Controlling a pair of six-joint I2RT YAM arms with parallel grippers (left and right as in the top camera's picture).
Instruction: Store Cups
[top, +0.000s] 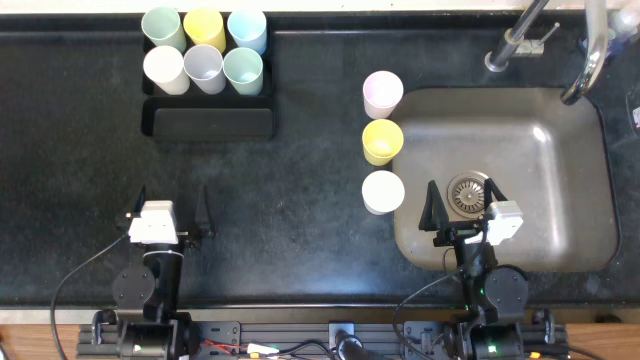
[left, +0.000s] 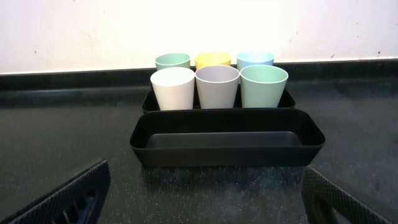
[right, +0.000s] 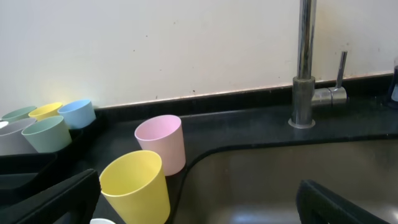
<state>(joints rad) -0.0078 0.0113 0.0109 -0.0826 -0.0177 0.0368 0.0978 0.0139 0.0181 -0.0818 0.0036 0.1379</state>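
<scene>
A: Left pincer (top: 172, 208)?
B: Released, fingers spread wide, gripping nothing. Well above the surface (top: 300, 200), facing the front tray (left: 227, 155), an empty one.
A: Behind that?
B: Back tray (left: 148, 102), just behind the front one, with six cups (left: 217, 86) upright in two rows of three.
A: Right pincer (top: 462, 205)?
B: Released too, gripping nothing, over the sink (top: 545, 140) near the left rim.
A: Closest to it?
B: White cup (top: 382, 191), then yellow cup (top: 382, 141), then pink cup (top: 382, 93). All upright in a line on the surface, just beside the sink's left rim and well apart from the trays.
A: Further out?
B: Tap (top: 520, 38), at the sink's far edge by the wall.
</scene>
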